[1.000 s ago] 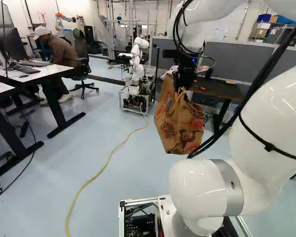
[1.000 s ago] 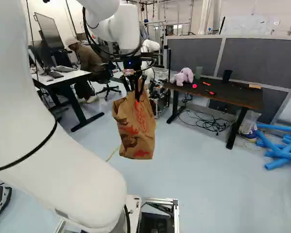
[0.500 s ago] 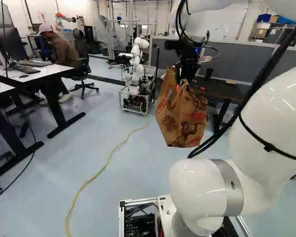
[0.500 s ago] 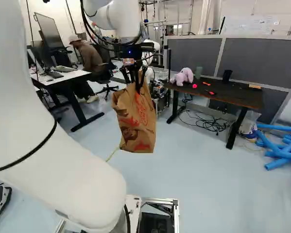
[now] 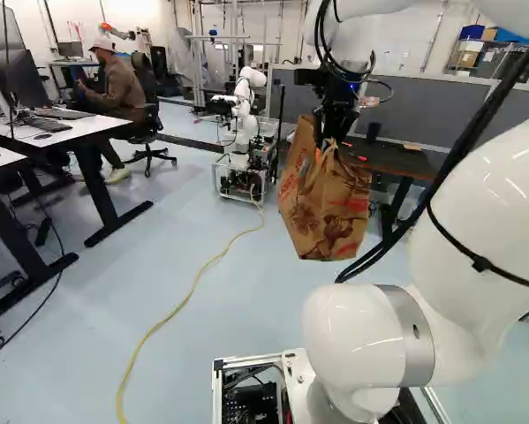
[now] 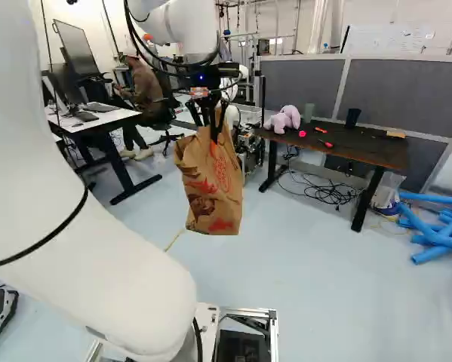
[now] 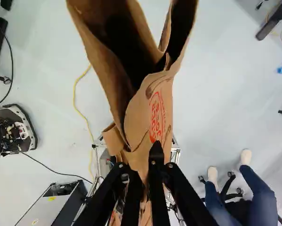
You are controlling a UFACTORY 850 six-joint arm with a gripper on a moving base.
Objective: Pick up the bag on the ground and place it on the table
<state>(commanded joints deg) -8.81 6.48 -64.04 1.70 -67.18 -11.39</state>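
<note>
- Our bag (image 6: 209, 181) is brown paper, creased along its sides, with a round red print and more red and dark brown figures lower down.
- Its mouth gapes in the wrist view, dark inside, ahead of our gripper (image 6: 213, 136); the paper close to the fingers is crumpled and folded over.
- We have the gripper clenched on the bag by its upper edge, and the bag hangs below it, its bottom off the floor (image 6: 301, 264).
- In the right base view our bag is left of the dark table (image 6: 361, 151) and on our side of it; in the left base view it covers part of that table's left side.
- Compared with one second ago, we see the bag a little higher, lifted along with our arm (image 6: 182, 34); most of that rise comes in the first half second, the rest is slight.
- In the left base view it sits hardly any further toward the table's side than it did.
- Our base holds its place, and the table looks unchanged.
- On the table we see a pink plush toy (image 6: 284, 118) and two cups; cables (image 6: 324, 192) lie beneath it, and blue tubes (image 6: 437, 237) lie to its right in the right base view.
</note>
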